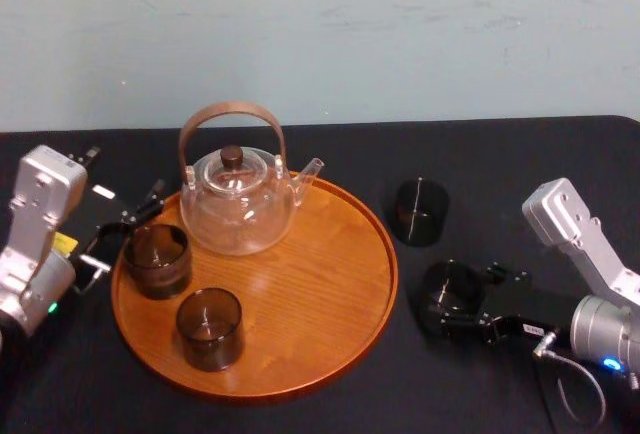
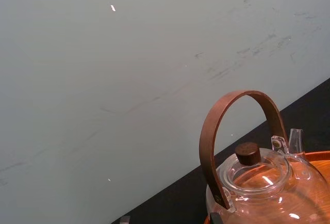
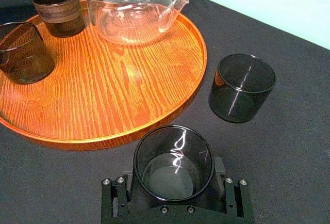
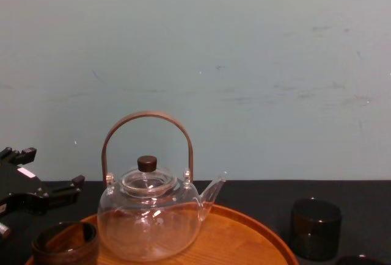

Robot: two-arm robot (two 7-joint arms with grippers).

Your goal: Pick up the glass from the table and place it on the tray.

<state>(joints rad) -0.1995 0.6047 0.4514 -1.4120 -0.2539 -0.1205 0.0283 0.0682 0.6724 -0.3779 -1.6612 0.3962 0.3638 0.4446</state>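
Right gripper [image 1: 462, 316]: positioned on the table [image 1: 330, 154] to the right of the tray [image 1: 330, 284]. Its fingers [image 3: 220, 176] are closed against both sides of a dark glass [image 3: 174, 158], which stands upright between them, mouth up. Whether the base rests on the cloth or is raised off it cannot be determined.

Glass location: off the tray, just beside its right rim, on the near side of the table.

Second glass [image 1: 420, 211]: same dark type, upright on the table, farther back and near the gripped one, not touching it or the tray.

Tray: round, wooden, low rim, flat on the table. Contents noted:
- Teapot [image 1: 240, 204], clear glass with a curved brown handle and dark lid knob, at the back, spout toward the robot's right
- Banded cup [image 1: 157, 260], dark with a wood-coloured band, at the left edge
- Plain cup [image 1: 210, 328], dark, at the front left, apart from the banded one

Left gripper [image 1: 118, 232]: at the tray's left rim, just beside the banded cup. Fingers spread apart, nothing between them. The wrist camera of this arm looks past the teapot handle toward the pale wall [image 2: 129, 53]
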